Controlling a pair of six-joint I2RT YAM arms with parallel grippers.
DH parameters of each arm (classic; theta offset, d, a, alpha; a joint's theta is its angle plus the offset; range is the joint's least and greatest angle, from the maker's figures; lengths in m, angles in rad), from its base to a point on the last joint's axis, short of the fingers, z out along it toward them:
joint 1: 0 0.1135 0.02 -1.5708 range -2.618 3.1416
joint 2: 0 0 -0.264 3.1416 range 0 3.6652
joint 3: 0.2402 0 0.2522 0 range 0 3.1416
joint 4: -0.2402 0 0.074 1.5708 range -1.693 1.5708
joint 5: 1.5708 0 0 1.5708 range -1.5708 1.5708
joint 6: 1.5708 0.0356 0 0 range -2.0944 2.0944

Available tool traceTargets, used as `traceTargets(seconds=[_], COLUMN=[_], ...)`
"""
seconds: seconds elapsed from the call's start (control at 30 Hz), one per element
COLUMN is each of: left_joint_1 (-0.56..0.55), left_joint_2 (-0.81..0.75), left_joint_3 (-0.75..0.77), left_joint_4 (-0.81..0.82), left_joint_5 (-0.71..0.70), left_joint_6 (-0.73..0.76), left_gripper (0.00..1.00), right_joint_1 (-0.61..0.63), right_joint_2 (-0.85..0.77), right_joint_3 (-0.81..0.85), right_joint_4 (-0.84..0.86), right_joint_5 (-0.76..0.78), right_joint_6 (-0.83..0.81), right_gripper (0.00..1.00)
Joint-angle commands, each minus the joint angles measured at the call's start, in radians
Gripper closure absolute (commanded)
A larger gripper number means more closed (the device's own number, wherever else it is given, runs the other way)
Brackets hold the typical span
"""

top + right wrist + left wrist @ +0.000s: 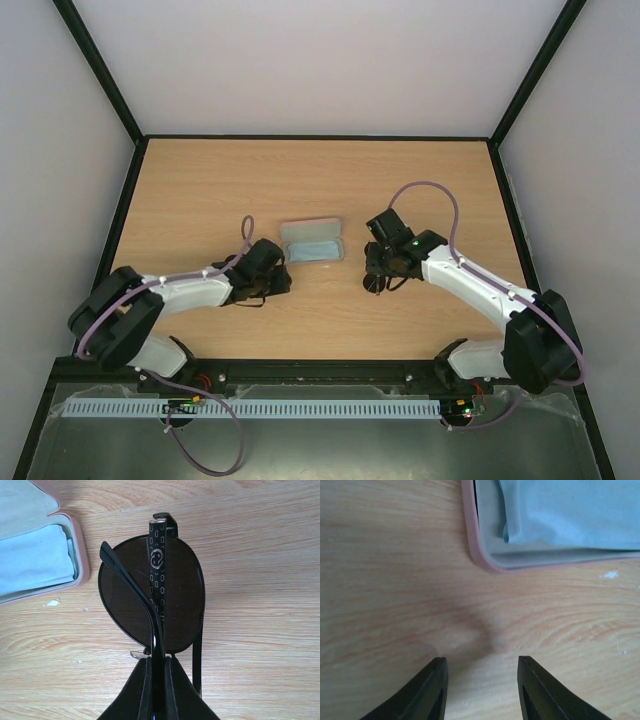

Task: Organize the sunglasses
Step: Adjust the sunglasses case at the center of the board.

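Note:
My right gripper (158, 660) is shut on the sunglasses (172, 595), pinching the folded temple arms with a round dark lens standing just past the fingertips. In the top view the right gripper (378, 282) holds the sunglasses (374, 284) just right of the open pink case (313, 241). The case (82, 555) lies to the left of the lens, with the light blue cloth (32, 560) inside it. My left gripper (482, 662) is open over bare wood, with nothing between its fingers, a little short of the case's corner (479, 555). In the top view the left gripper (283, 281) sits below the case's left end.
The light blue cloth (570, 512) fills the case's tray. Black frame rails (315, 136) border the wooden table (200, 190) at the back and sides. A white cable strip (250, 408) runs along the near edge by the arm bases.

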Motion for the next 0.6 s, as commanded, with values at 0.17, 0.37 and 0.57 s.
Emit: traceTargets(seconds=[0.17,0.37,0.57], left_joint_1=[0.047,0.085,0.131], left_joint_2=[0.158,0.208,0.251], left_joint_3=[0.094,0.137,0.187], left_joint_4=[0.074,0.066,0.060], left_joint_5=[-0.006,-0.026,-0.041], left_joint_6=[0.010,0.025,0.049], left_gripper=[0.61,0.63,0.64], right_joint_1=[-0.028,-0.039,-0.040], right_joint_2=[-0.048,-0.076,-0.097], right_joint_3=[0.070,0.100,0.112], right_joint_4=[-0.072,-0.096,-0.105], right_joint_5=[-0.039,-0.044,-0.056], right_joint_6=[-0.029,-0.037,-0.047], right_gripper=[0.99,0.99,0.99])
